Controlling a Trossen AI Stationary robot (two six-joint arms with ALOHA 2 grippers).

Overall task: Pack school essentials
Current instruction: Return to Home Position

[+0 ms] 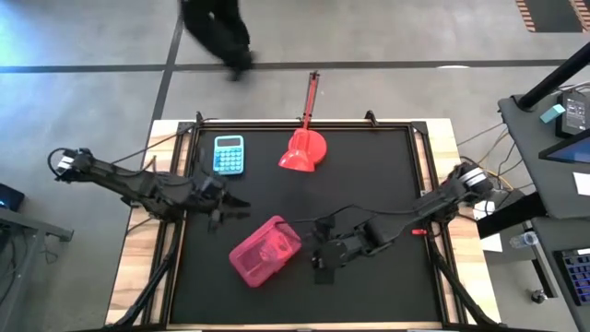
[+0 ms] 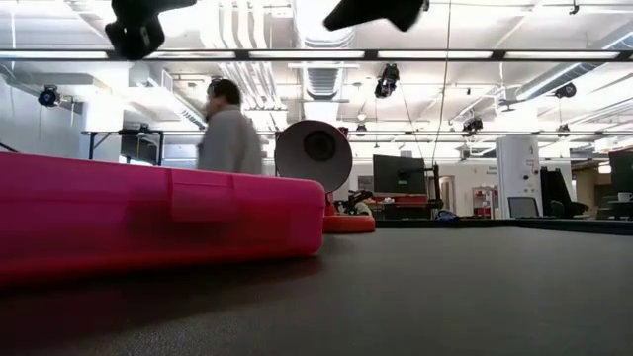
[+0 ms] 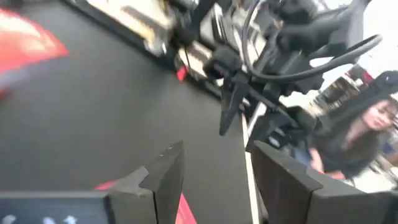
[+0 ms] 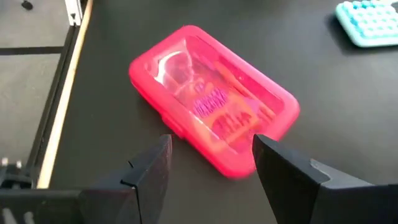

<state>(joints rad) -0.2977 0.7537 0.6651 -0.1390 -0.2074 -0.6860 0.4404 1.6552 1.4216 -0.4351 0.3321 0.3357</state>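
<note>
box [image 1: 238,254] lies shut on the black mat [image 1: 369,175] between both arms, school things [image 4: 208,102] inside | left gripper [image 1: 232,210] wide, empty | right gripper [image 1: 320,267] wide, empty, just beside box | risk: an arm going home might bump the box and pop its lid

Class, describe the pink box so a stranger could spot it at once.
Find the black table mat. The pink box lies near its middle. Unlike the light-blue calculator and red desk lamp along one edge, it is a flat, see-through case.

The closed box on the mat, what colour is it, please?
The box is bright pink, see-through; the right wrist view shows it best.
</note>
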